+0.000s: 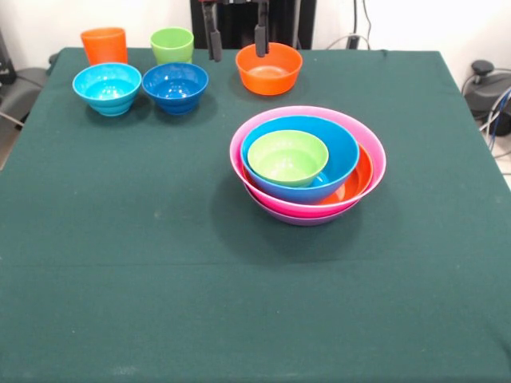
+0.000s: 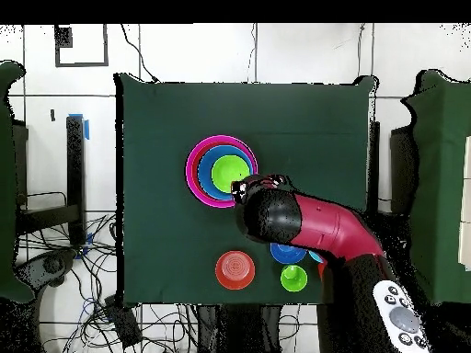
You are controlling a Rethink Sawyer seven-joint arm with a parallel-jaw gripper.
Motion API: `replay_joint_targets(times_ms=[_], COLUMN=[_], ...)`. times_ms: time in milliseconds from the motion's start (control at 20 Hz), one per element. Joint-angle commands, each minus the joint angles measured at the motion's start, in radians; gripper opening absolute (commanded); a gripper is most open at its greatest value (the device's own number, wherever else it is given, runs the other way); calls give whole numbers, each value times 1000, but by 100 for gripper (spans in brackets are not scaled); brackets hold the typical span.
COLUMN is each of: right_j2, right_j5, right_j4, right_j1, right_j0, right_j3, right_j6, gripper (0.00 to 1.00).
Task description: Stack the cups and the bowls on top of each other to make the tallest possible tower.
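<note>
Two parted, empty fingers (image 1: 237, 36) hover high beside the nested bowls. The small glossy orange plastic bowl (image 1: 269, 69) is likely light, stiff, slippery; grip its rim.

The tower (image 1: 307, 171) nests purple, pink, orange, blue and lime green bowls (widest lowest). Behind it sit an orange bowl (image 1: 269, 69), dark blue bowl (image 1: 175, 86), light blue bowl (image 1: 107, 88), upright orange cup (image 1: 104, 45) and green cup (image 1: 172, 45).
</note>
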Motion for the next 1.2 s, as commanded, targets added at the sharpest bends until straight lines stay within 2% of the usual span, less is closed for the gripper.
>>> replay_joint_targets(times_ms=[50,350,550,750,950,1200], right_j2=[-22,-30,-20,52,108,139], right_j5=[27,71,-12,-86,-69,-40], right_j4=[-113,-116,-121,-98,-77,-76], right_j1=[106,89,106,76,38,6], right_j0=[41,65,50,-21,-70,-96], right_j3=[-67,-88,-50,63,116,141], right_j6=[53,64,81,81,63,47], gripper=[100,100,100,100,100,100])
